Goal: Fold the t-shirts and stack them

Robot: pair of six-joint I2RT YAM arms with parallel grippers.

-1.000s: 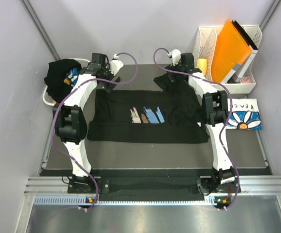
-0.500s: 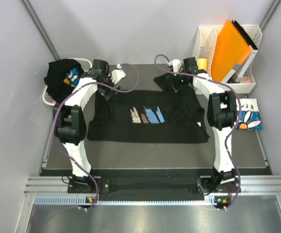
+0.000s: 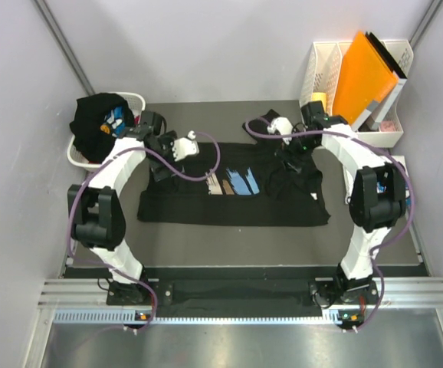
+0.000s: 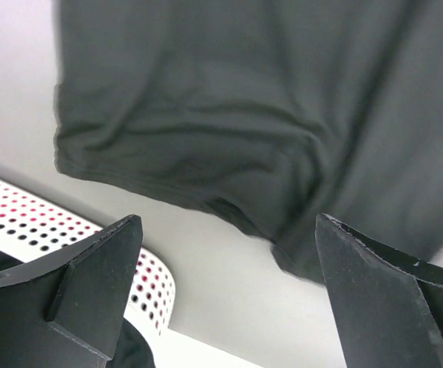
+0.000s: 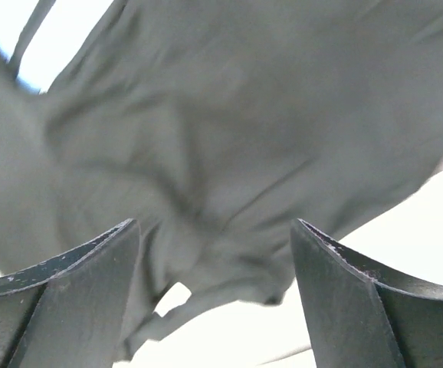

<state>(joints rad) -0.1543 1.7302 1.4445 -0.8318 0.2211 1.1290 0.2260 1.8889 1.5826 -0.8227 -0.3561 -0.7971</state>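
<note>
Black cotton t-shirt with blue, white and tan brush-stroke chest print (image 3: pixel 233 201): spread flat, print side up, at the centre of the dark grey table mat (image 3: pixel 229 245). Soft fabric, lightly creased.

Second black tee (image 3: pixel 95 123): bunched in a heap on top of the white perforated plastic laundry basket (image 3: pixel 74 156), far left. Black tees in view: two.

Compared with one second ago: both grippers drawn inward from the far edge of the spread tee, over its upper part. Both elbows swung outward.

Left gripper (image 4: pixel 227 224): fingers spread to the full, nothing between them. Poised above a creased edge of the spread tee, near the basket rim.

Right gripper (image 5: pixel 214 228): fingers wide apart over rumpled black fabric, nothing clamped.

Far right: one orange folder (image 3: pixel 363 73), tilted in a white plastic file rack (image 3: pixel 325 57).
</note>
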